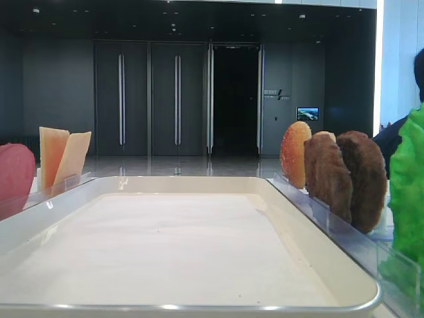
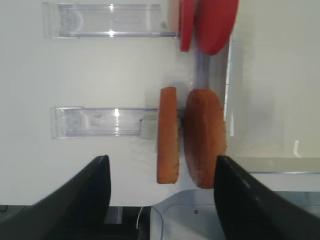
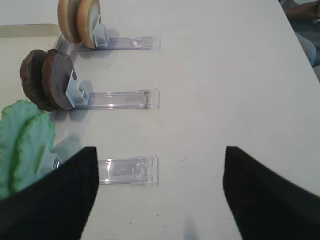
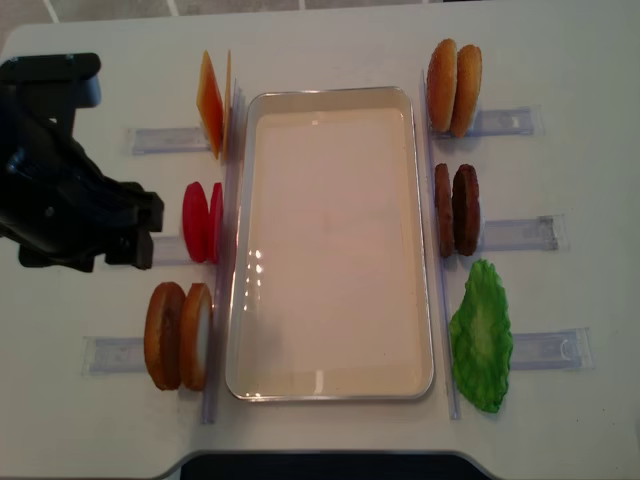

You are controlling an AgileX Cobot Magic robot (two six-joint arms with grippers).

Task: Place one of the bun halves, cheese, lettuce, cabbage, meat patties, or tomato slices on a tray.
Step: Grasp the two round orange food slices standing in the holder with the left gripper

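The cream-white tray point(image 4: 330, 385) lies in the middle of the table with nothing on it. On racks to its left stand the cheese point(image 4: 212, 100), the tomato slices point(image 4: 203, 222) and two bun halves point(image 4: 178, 335). To its right are two more bun halves point(image 4: 455, 73), the meat patties point(image 4: 457, 208) and the lettuce point(image 4: 482, 335). My left gripper point(image 2: 161, 162) is open, and the lower-left bun halves point(image 2: 200, 142) stand just ahead of its fingertips, untouched. My right gripper point(image 3: 160, 152) is open over bare table beside the lettuce point(image 3: 25, 145). No cabbage shows.
Clear plastic racks point(image 4: 520, 232) stick out from both long sides of the tray. The left arm point(image 4: 70, 200) hangs over the table's left side. In the right wrist view the bare end of the lettuce rack point(image 3: 127, 170) lies between the fingers. A person's arm point(image 3: 302, 20) shows at the far corner.
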